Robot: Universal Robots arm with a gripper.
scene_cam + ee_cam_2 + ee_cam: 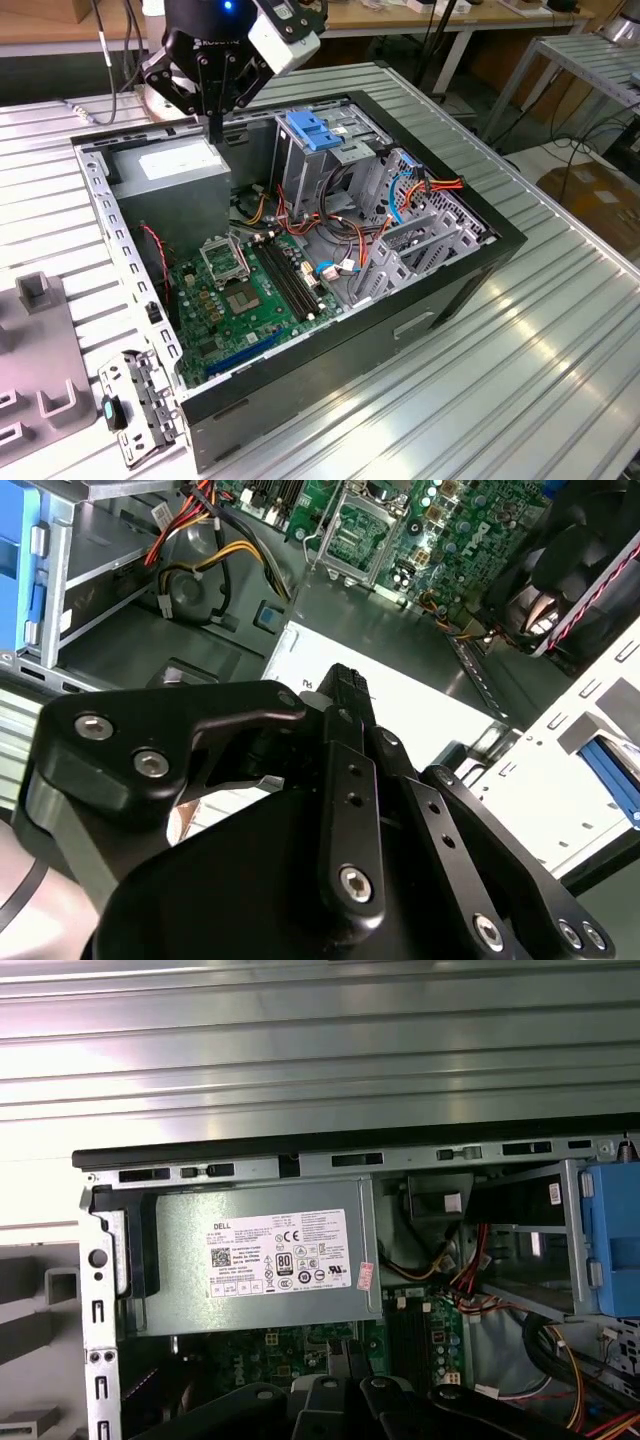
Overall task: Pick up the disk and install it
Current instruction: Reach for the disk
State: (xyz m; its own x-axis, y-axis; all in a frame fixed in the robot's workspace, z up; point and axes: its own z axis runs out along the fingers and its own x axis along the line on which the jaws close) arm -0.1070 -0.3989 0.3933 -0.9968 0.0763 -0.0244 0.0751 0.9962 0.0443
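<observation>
- Gripper (213, 127) fingers pressed together, empty, hovering above grey power-supply box (172, 166).
- We risk striking that box on any descent.
- Loose cables (350, 226) beside drive cage (300, 172) could snag.

The exterior view looks down at a slant from well away from the gripper (213, 125), taking in the open computer case (430, 300). Both wrist views sit close behind the gripper, sharing the power supply (250, 1260) beneath it and the motherboard (400, 530).

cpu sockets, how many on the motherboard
1. The socket sits on the motherboard near the grey box; cables may hide other parts.
</observation>
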